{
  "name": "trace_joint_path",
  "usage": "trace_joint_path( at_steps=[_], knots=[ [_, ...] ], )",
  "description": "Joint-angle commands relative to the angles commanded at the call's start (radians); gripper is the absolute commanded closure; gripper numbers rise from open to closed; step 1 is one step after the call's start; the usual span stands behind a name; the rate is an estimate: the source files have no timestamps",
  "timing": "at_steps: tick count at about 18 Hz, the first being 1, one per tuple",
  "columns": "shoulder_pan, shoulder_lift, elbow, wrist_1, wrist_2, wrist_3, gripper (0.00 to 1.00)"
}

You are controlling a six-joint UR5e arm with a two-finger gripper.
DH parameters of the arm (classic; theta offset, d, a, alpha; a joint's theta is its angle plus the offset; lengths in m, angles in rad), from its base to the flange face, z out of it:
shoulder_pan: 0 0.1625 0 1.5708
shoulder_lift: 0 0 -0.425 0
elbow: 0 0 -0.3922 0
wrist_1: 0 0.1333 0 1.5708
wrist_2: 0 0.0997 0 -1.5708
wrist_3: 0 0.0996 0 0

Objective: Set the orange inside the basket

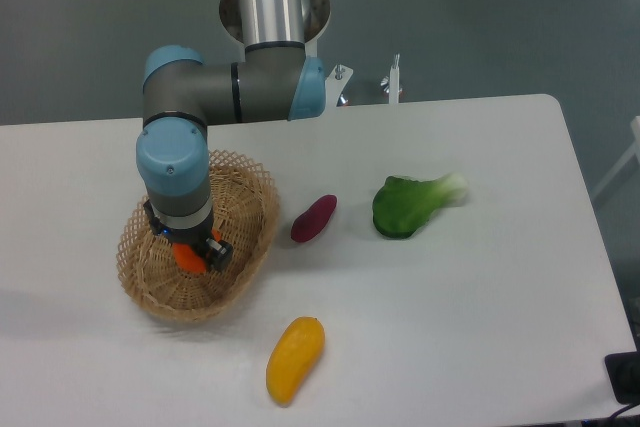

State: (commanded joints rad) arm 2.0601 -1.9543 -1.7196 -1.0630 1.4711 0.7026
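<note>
The oval tan wicker basket [236, 277] sits on the left part of the white table. My gripper [194, 253] reaches down into the middle of the basket and is shut on the orange [188, 257]. Only a small bright-orange patch of the fruit shows between the black fingers, just above the basket's floor. The wrist of the arm hides the rest of the fruit and the far side of the basket.
A purple sweet potato [313, 218] lies just right of the basket. A green leafy vegetable [410, 204] sits further right. A yellow-orange mango [294, 358] lies near the front edge. A black object [624, 377] pokes in at the lower right corner.
</note>
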Motion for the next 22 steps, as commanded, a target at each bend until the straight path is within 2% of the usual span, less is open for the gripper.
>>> trace_joint_path(
  at_steps=[3,9,13,16,18,22],
  knots=[
    [-0.003,0.001,0.005,-0.005,-0.006,-0.009,0.0],
    [0.015,0.011,0.014,0.092,0.002,-0.035,0.0],
    [0.086,0.02,0.061,0.1,0.003,-0.037,0.0],
    [0.168,0.034,0.063,0.098,0.003,-0.029,0.0],
    [0.227,0.063,0.052,0.097,0.0,-0.022,0.0],
    [0.296,0.058,0.046,0.095,0.003,0.118,0.0]
  ],
)
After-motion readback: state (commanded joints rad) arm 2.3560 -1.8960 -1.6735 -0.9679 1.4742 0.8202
